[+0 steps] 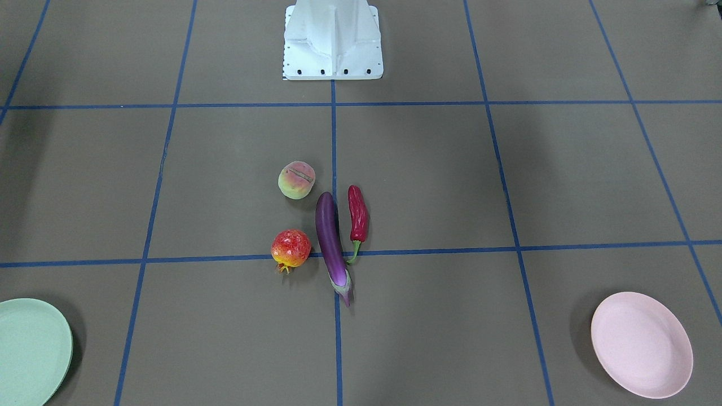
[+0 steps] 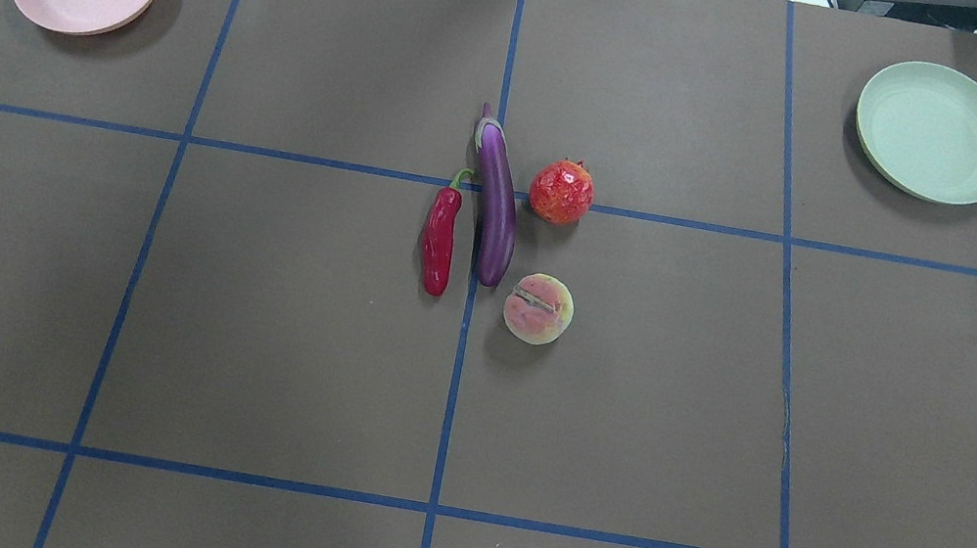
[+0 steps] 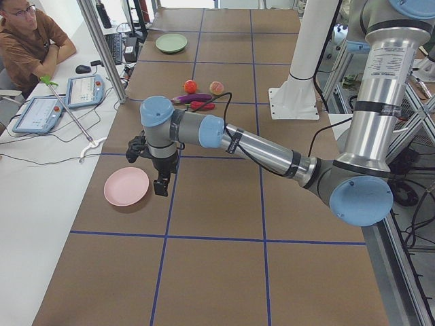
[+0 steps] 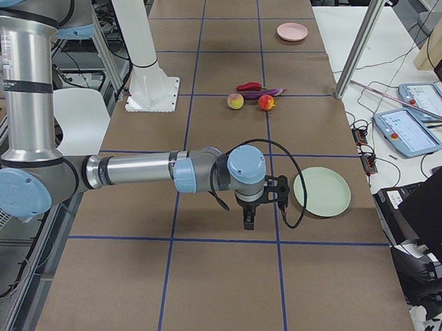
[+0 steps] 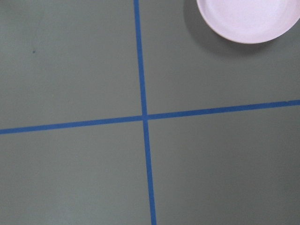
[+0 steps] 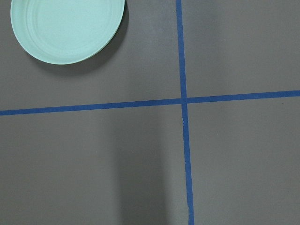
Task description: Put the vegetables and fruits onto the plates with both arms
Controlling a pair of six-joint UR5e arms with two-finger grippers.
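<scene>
Left gripper (image 3: 161, 187) hangs empty next to the pink plate (image 3: 126, 186), and the right gripper (image 4: 248, 219) hangs just beside the mint green plate (image 4: 322, 192). Both are open. The eggplant (image 2: 496, 206), chili (image 2: 440, 239), peach (image 2: 538, 308) and pomegranate (image 2: 561, 191) all sit clustered mid-table, well away from both plates. I'd send the left for the chili, pinching across its width because the eggplant is right alongside. The right takes the fruit, staggered so the arms don't crowd. No readable writing anywhere.

Robotics lab: teach pendants (image 4: 403, 132), seated operator (image 3: 27, 44), blue-taped grid table (image 2: 242, 322).
</scene>
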